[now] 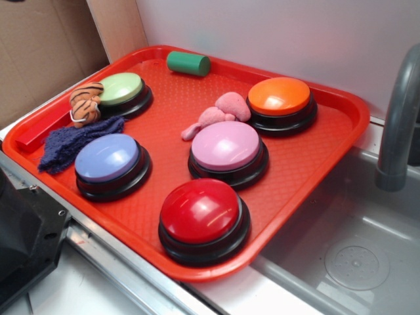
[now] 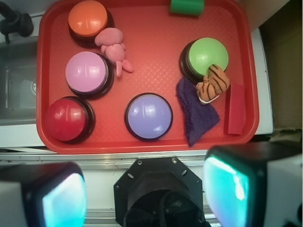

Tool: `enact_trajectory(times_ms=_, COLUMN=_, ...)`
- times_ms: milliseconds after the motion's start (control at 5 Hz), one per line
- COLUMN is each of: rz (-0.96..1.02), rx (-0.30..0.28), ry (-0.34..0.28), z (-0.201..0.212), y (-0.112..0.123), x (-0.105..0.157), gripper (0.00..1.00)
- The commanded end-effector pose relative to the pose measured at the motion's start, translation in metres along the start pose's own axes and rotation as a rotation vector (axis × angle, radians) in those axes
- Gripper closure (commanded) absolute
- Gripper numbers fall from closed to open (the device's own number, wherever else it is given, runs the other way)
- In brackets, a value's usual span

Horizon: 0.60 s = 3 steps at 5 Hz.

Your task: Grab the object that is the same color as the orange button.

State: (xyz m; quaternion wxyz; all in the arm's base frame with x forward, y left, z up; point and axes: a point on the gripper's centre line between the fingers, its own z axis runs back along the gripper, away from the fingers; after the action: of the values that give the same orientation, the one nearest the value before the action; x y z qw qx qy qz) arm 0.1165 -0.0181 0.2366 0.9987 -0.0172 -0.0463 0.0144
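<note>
The object, a small orange plush with dark stripes (image 1: 86,104) (image 2: 213,83), leans against the green button (image 1: 121,88) (image 2: 206,55) at the tray's left side. The orange button (image 1: 279,96) (image 2: 87,18), a glossy dome on a black base, stands at the tray's far right corner. In the wrist view my gripper (image 2: 144,194) hangs high over the robot base, short of the tray. Its two fingers (image 2: 64,201) stand wide apart with nothing between them. The gripper itself is out of the exterior view.
On the red tray (image 1: 308,170) also stand purple (image 1: 107,157), pink (image 1: 226,146) and red (image 1: 199,211) buttons. A pink plush (image 1: 220,113), a green cylinder (image 1: 188,63), a dark blue cloth (image 1: 72,143) and a red bar (image 1: 36,138) lie there too. A sink and faucet (image 1: 397,125) are on the right.
</note>
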Motion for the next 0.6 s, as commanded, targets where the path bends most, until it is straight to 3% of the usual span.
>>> enact_trajectory(times_ms=0, rz=0.0, rx=0.0, ry=0.0, z=0.0, y=0.0, x=0.0, gripper=0.0)
enact_trajectory(times_ms=200, rz=0.035, rx=-0.019, ry=-0.036, z=-0.009, y=0.009, x=0.006, gripper=0.0)
enact_trajectory(times_ms=400, rz=0.11, rx=-0.012, ry=-0.026, z=-0.022, y=0.018, x=0.008, gripper=0.0)
